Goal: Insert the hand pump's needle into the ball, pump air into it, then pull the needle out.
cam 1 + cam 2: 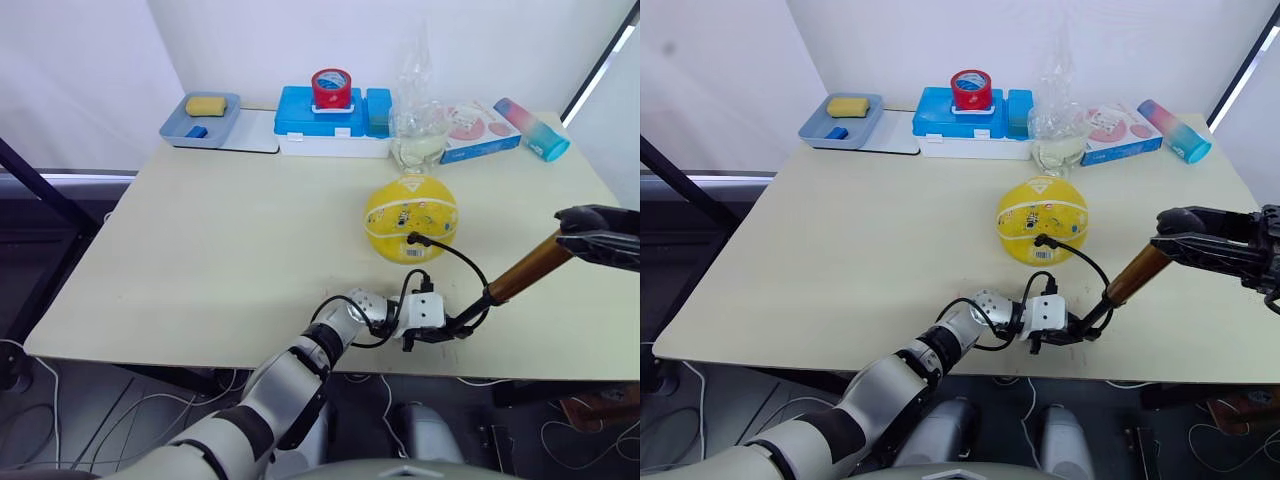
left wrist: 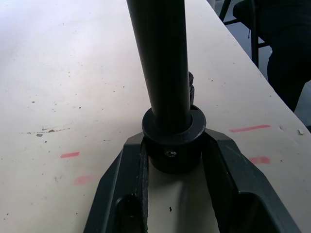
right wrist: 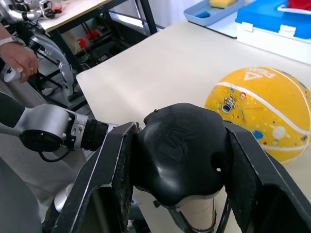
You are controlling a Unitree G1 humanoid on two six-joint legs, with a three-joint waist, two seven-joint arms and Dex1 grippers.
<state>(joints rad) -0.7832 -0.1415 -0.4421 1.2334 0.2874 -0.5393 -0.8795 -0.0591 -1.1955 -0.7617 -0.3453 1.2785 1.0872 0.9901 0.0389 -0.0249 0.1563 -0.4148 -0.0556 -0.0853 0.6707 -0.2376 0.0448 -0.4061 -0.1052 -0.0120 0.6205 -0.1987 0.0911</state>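
Beige table, clutter along far edge. Ball round, just beyond the left gripper, slightly to its left. Hand pump slants between the grippers: right gripper clamped on its black T-handle, left gripper pinching its black end cap against the table. Hose loops from the cap up to the needle, seated in the ball's near face.

silver-grey arm, black cables, black fingers

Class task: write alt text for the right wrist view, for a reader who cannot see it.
The right gripper clamps the hand pump by its black handle. Beyond lies the yellow ball on the pale table, with the left gripper's arm reaching in alongside.
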